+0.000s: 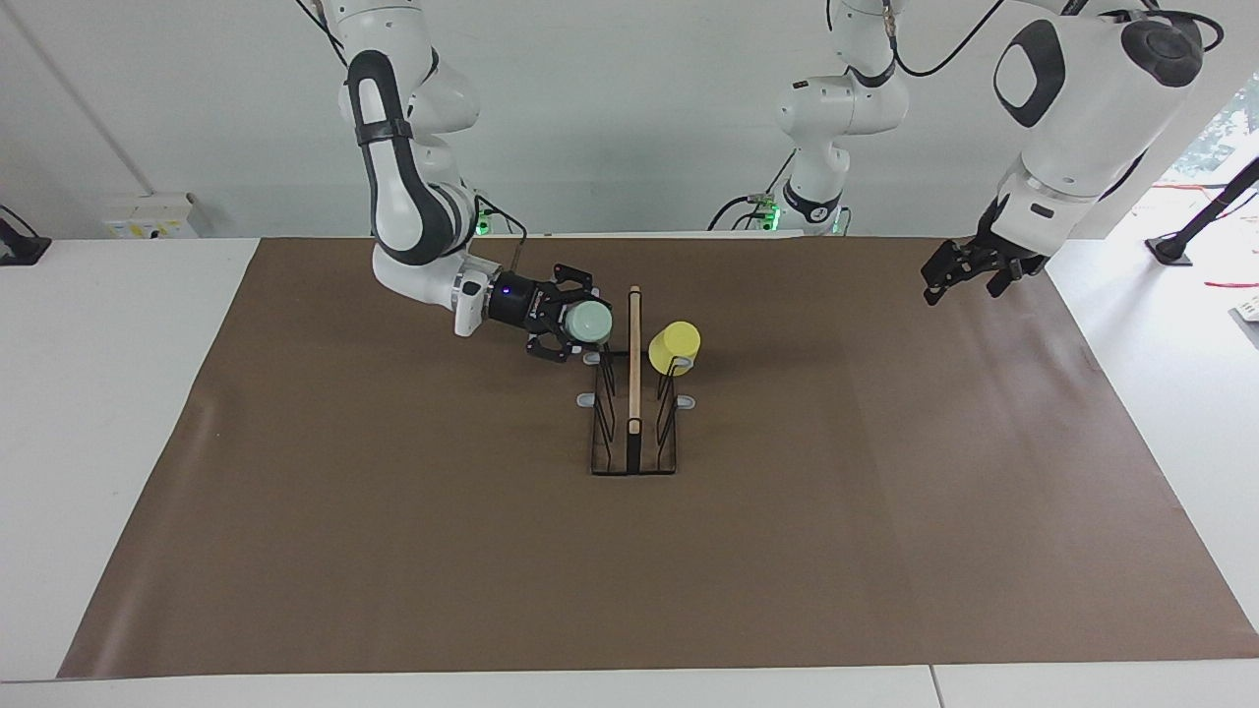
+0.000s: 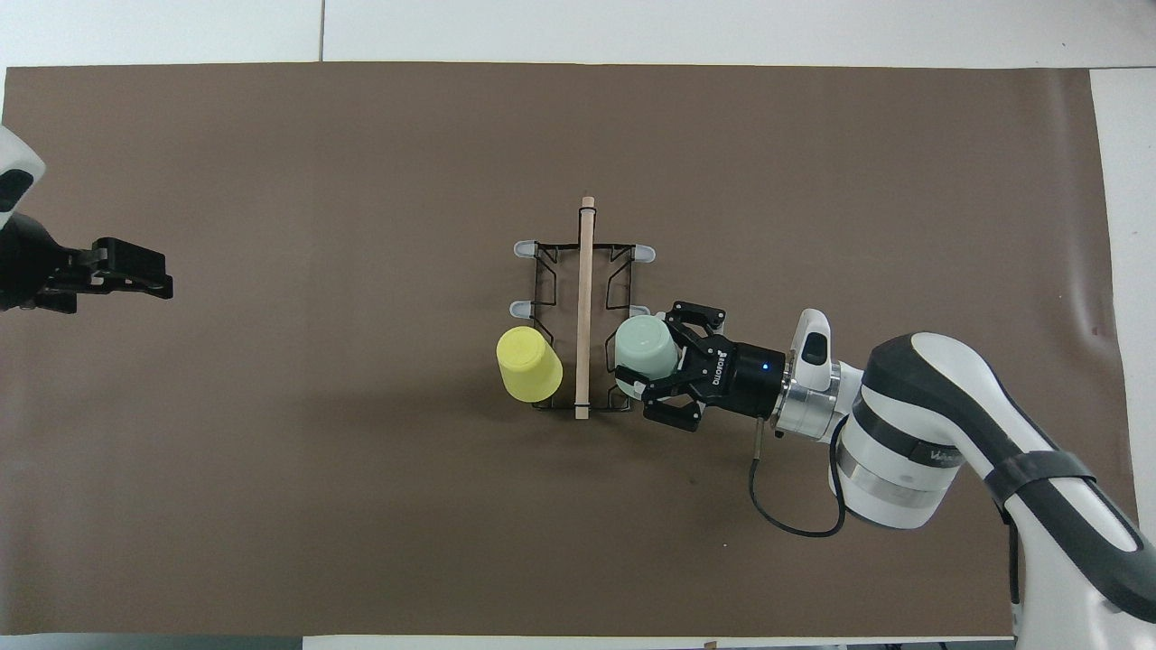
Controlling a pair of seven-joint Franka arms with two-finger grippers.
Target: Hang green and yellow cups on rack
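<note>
The black wire rack (image 1: pixel 633 393) with its wooden centre bar stands mid-table; it also shows in the overhead view (image 2: pixel 585 307). The yellow cup (image 1: pixel 675 346) hangs tilted on the prong nearest the robots, on the left arm's side (image 2: pixel 528 364). My right gripper (image 1: pixel 575 326) is shut on the mint green cup (image 1: pixel 591 321) and holds it sideways against the rack, at the prong nearest the robots on the right arm's side (image 2: pixel 643 346). That prong's tip is hidden by the cup. My left gripper (image 1: pixel 934 285) is empty, up over the mat's edge at the left arm's end (image 2: pixel 153 280).
A brown mat (image 1: pixel 393 541) covers most of the white table (image 1: pixel 118 315). The rack's other prongs are bare. Small equipment sits on the white table at the left arm's end (image 1: pixel 1180 246).
</note>
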